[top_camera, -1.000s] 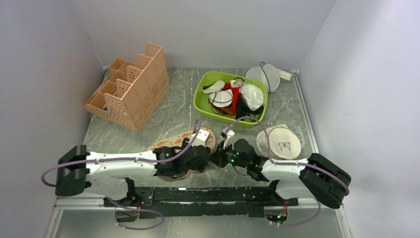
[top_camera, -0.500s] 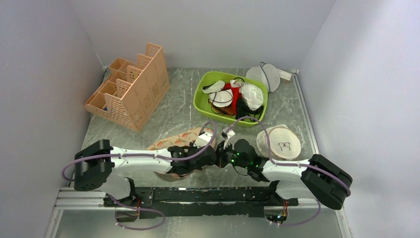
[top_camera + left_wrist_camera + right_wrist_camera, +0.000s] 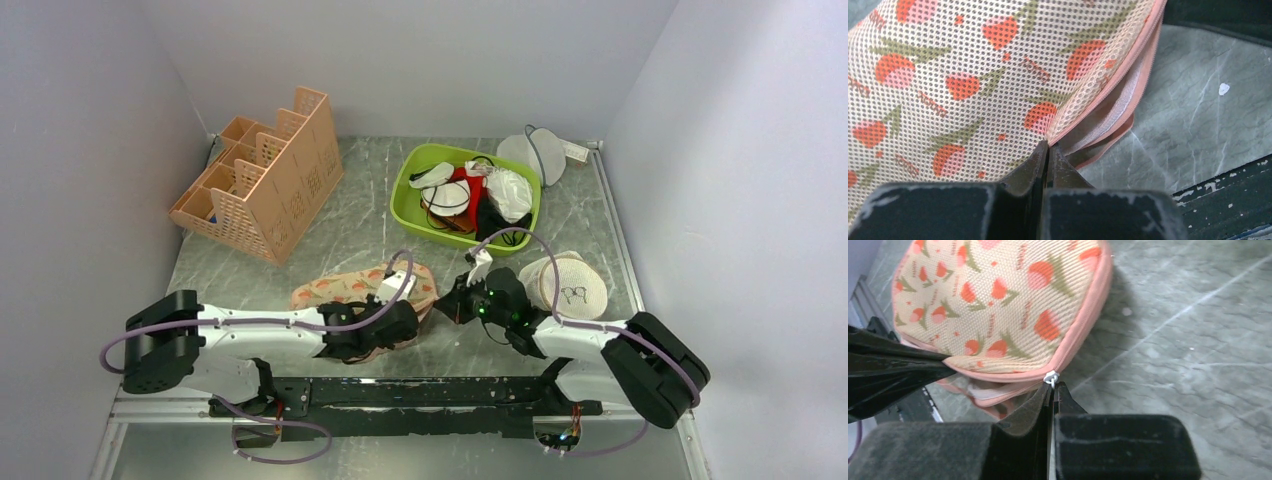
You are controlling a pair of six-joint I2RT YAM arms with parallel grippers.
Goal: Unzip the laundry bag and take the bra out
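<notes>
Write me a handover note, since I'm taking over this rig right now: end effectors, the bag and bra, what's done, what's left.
Grip: the left end effector is shut on the laundry bag at its pink zip edge; the right end effector is shut on the white zipper pull.
Place: the laundry bag lies flat on the table, just ahead of the arm bases, between the two arms.
Done: the zip is partly open; the gap shows pale lining.
Left: draw the zip further open, then take out the bra, which is not visible from any view.
</notes>
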